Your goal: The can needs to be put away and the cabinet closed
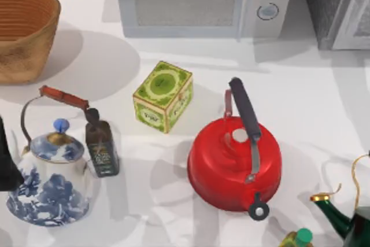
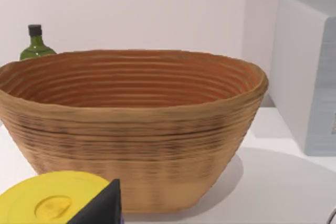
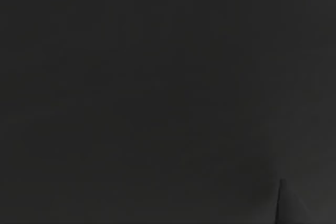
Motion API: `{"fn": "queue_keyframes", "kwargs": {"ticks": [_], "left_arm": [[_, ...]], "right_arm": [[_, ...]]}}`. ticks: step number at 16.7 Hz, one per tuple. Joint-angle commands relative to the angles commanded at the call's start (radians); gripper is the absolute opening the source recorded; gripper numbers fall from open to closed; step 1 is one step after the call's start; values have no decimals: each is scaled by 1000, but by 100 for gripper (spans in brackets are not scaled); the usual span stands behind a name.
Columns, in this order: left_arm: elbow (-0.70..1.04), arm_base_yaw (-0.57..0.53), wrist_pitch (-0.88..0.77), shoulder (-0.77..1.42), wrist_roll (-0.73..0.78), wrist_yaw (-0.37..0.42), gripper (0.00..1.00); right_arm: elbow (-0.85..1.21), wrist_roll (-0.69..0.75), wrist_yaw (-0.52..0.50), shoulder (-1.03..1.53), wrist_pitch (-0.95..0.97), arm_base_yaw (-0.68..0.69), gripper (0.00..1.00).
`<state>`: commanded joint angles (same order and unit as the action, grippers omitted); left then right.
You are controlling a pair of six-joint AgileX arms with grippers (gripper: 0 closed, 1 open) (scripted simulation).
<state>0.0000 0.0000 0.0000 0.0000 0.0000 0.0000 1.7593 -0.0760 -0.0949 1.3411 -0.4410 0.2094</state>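
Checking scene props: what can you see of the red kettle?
The red kettle is a squat, glossy, metal-looking round pot standing upright on the white table, right of centre in the top view. A dark handle on grey brackets arches over a small pale lid knob; a dark ring-shaped part sticks out at its near edge. Nothing else touches it.

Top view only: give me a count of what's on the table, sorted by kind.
Kettles: 3 (red kettle, blue-and-white kettle, dark green kettle)
Bottles: 2 (dark bottle, green-capped bottle)
Tea tin: 1
Basket: 1
Microwave: 1
Cabinet: 1
Total: 9
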Motion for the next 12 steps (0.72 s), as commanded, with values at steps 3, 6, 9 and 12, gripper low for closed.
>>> {"fn": "queue_keyframes", "kwargs": {"ticks": [3, 6, 9, 12], "left_arm": [[0, 0, 0, 0, 0, 0, 100], [0, 0, 0, 0, 0, 0, 100], [0, 0, 0, 0, 0, 0, 100], [0, 0, 0, 0, 0, 0, 100]], "right_arm": [[-18, 24, -192, -22, -1, 136, 100], [-33, 47, -318, -40, 0, 214, 100], [-37, 55, -353, -46, 0, 233, 100], [-37, 55, -353, -46, 0, 233, 100]]}}
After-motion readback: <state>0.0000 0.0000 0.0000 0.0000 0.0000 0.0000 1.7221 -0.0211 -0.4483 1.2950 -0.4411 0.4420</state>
